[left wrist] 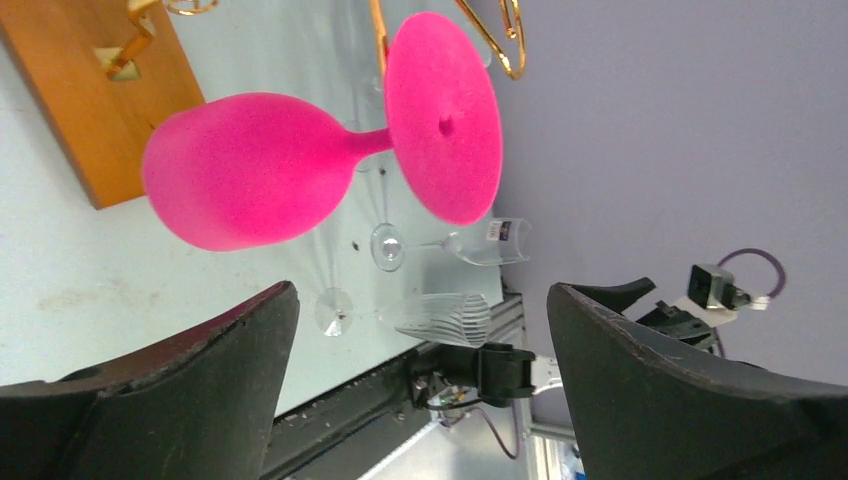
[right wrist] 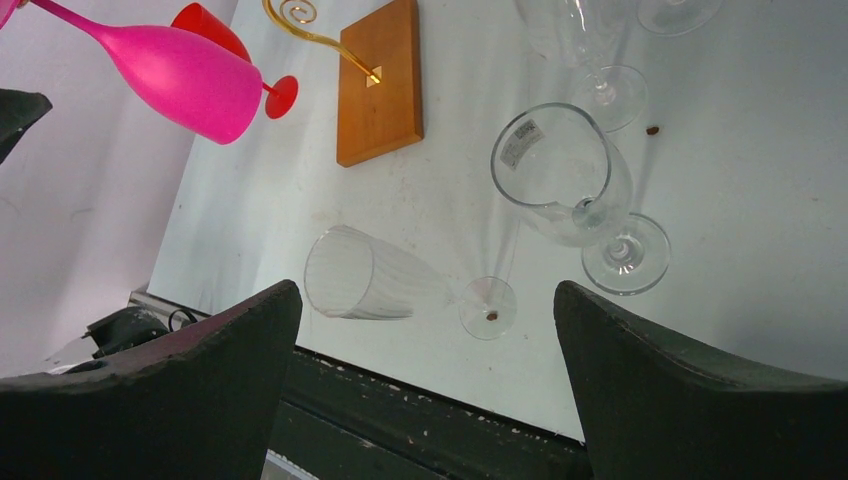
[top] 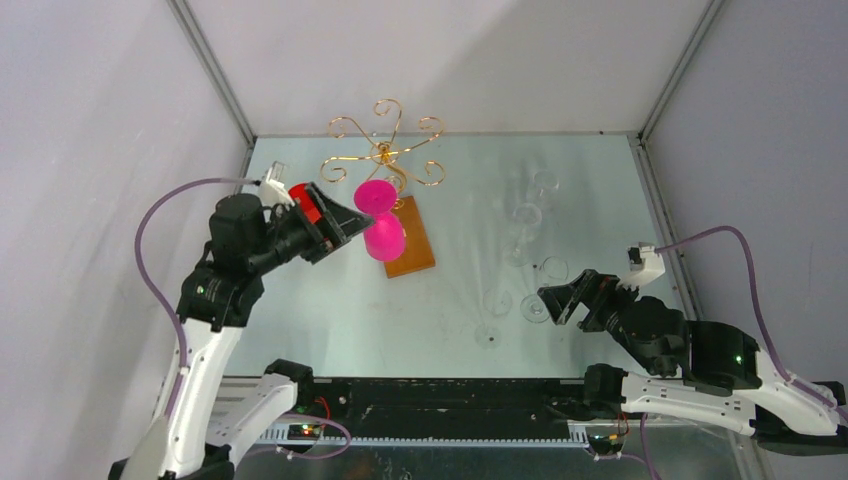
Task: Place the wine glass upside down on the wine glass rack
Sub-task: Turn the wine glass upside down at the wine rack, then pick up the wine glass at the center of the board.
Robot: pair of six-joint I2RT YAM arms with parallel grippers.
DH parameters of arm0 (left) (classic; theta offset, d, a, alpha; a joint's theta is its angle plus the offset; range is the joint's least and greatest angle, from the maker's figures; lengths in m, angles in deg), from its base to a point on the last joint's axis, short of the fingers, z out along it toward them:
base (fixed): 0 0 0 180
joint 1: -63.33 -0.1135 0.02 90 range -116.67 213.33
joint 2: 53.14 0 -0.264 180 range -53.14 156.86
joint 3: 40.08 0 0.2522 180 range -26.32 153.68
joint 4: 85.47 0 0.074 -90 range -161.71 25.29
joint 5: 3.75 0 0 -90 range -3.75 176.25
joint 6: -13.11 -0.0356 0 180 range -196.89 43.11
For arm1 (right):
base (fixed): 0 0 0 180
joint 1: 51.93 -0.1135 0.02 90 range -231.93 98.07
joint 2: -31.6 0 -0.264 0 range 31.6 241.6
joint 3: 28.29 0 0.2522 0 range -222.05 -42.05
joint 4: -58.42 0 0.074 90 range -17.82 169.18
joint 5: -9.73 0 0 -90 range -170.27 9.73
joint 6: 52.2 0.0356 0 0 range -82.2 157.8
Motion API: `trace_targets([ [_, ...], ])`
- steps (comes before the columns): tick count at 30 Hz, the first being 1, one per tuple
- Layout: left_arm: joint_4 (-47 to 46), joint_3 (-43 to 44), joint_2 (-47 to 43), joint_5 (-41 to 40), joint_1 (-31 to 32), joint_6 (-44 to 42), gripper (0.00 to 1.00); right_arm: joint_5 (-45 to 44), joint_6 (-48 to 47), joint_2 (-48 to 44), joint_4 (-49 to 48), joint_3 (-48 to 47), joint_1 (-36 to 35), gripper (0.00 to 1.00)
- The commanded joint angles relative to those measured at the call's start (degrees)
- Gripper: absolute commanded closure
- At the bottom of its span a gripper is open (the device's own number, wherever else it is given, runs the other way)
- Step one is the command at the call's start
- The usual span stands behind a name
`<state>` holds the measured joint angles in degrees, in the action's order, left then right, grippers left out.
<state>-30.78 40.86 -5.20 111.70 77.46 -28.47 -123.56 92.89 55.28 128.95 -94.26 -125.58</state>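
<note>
Left claw point(left wrist: 422, 292), velvety pink glass point(left wrist: 250, 170)

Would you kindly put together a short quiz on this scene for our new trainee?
1. True or false: the left gripper is shut on the pink wine glass.
2. On the wine glass rack, the pink wine glass hangs: A) foot downward; B) bowl downward; C) not at all, because it lies on the table.
3. Fill in: the ribbed clear glass in front of the right gripper stands on its ____.

Key: 1 false, its jaws are open and clear of the glass; 2 B; 3 foot.
</note>
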Motion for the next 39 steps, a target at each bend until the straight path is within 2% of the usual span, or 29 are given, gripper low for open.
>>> trace_targets([
  [1, -1.5, -2.61, -4.62, -4.29, 0.28, -2.55, 0.0, -0.58, 1.55, -0.63, 0.39, 0.17, -0.26, 0.0],
  [10, 4.21, -6.1, -13.84, -14.85, 0.28, -9.32, 0.0, -0.83, 3.15, -1.09, 1.51, 0.22, -0.21, 0.01],
  [17, 9.36, -8.95, -16.44, -17.5, 0.28, -12.11, 0.0, -0.66, 4.06, -1.17, 1.63, 0.17, -0.27, 0.0],
  [25, 8.86, -11.08, -13.65, -10.3, 0.09, -16.17, 0.0, -0.23, 6.0, -1.46, 3.28, 0.17, -0.22, 0.0],
  [39, 12.07, -6.88, -2.5, -16.45, -4.09, -20.67, 0.0, -0.62, 7.16, -3.07, 4.93, 0.17, -0.2, 0.0],
])
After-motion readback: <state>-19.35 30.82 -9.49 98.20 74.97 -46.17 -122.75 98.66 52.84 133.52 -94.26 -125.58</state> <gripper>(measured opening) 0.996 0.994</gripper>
